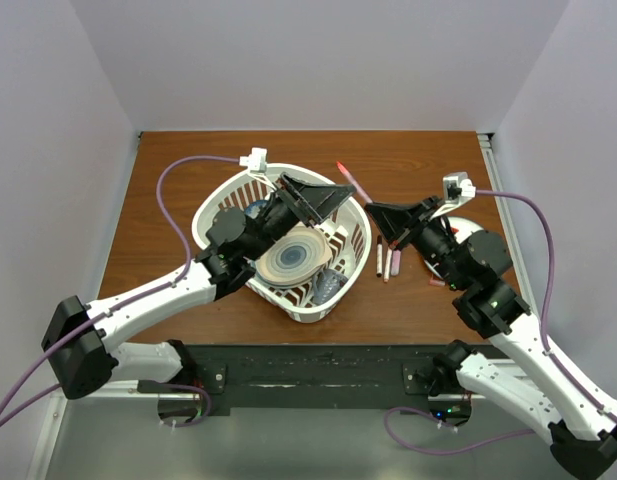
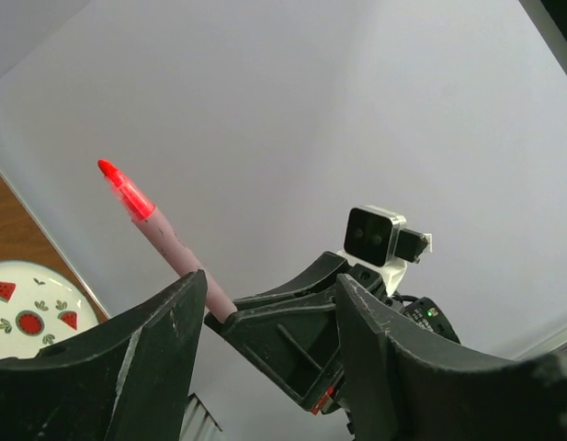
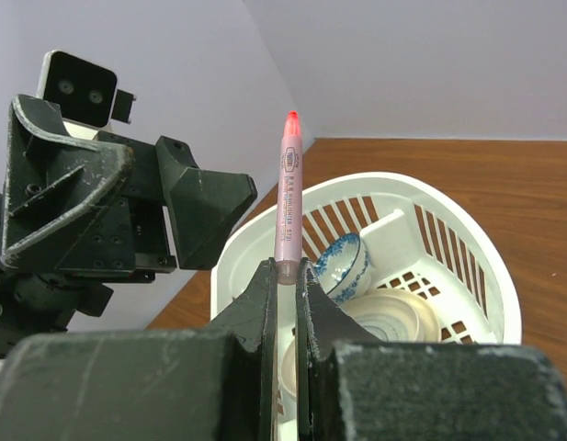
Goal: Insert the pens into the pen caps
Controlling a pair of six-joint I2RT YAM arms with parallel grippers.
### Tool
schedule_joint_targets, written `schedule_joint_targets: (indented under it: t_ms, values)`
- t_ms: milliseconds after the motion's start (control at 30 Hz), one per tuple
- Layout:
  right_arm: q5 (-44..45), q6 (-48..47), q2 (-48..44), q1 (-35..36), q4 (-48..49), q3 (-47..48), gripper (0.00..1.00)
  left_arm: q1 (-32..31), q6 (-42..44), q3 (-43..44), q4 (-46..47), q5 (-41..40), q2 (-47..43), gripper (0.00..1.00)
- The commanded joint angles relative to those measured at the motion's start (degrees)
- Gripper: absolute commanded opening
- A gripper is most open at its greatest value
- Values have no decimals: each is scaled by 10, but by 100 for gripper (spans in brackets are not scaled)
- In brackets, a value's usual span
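We judge the capping to be barely begun. The right gripper (image 3: 285, 266) pinches a pink pen (image 3: 288, 197) by its lower end, red tip up, above the table (image 1: 428, 160) at 2 o'clock from the white basket (image 1: 213, 205). The left gripper (image 2: 269, 289) stands spread and empty, facing it. Spare pens (image 1: 388, 260) lie at the basket's 3 o'clock; a small red piece (image 1: 435, 283) nearby may be a cap. Next, the left gripper needs to take the pen from the right one.

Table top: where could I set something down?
Bare wood of the table shows left of the white basket and along the far edge. Right of the basket it is crowded: loose pens and a watermelon-patterned plate.
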Motion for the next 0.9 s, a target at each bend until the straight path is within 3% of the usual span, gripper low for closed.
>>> schedule_joint_targets:
  t_ms: [0, 200, 500, 600, 633, 767, 867]
  values:
    - [9, -8, -3, 1, 13, 19, 0, 2, 0, 13, -15, -8, 2, 64]
    - [1, -8, 1, 1, 16, 29, 0, 1, -9, 9, -39, -26, -6, 69]
    - [-57, 30, 3, 1, 61, -4, 0, 2, -1, 23, -6, -45, 16, 57]
    - [-56, 36, 0, 2, 59, -11, 0, 2, -2, 22, 18, -41, 21, 41]
    - [-56, 37, 0, 1, 60, -14, 0, 2, -3, 21, 23, -41, 22, 29]
    - [-58, 49, 8, 2, 47, -19, 0, 2, -4, 3, 58, -43, 14, 1]
    - [-75, 63, 23, 1, 51, -31, 0, 2, 6, 3, 70, -32, 11, 0]
